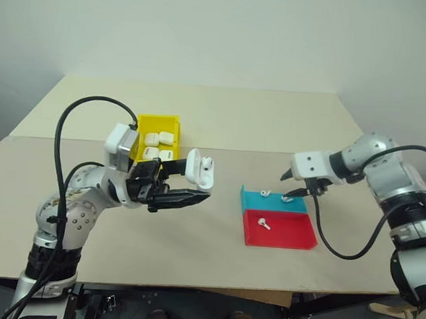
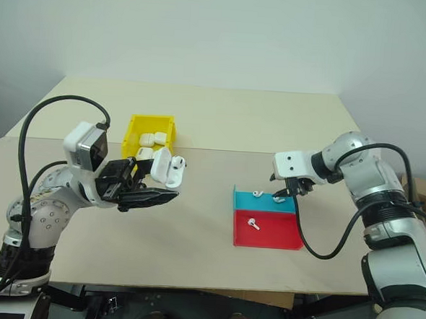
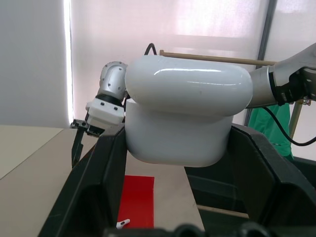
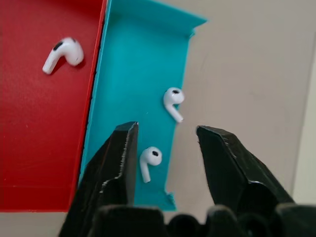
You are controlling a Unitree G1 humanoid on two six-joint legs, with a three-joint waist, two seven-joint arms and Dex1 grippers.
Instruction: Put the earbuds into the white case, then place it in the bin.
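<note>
Right wrist view: right gripper (image 4: 165,136) spread, empty, over teal tray half (image 4: 138,64).
Earbuds: two tiny glossy white earbuds (image 4: 149,159) near fingertips.
Left gripper (image 1: 175,185): clamps open glossy white case (image 1: 200,168).

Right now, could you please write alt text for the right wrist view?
The right gripper's two black fingers hang open above the blue half of a flat tray, one earbud between them and another earbud just beyond. A third earbud lies on the red half.
</note>
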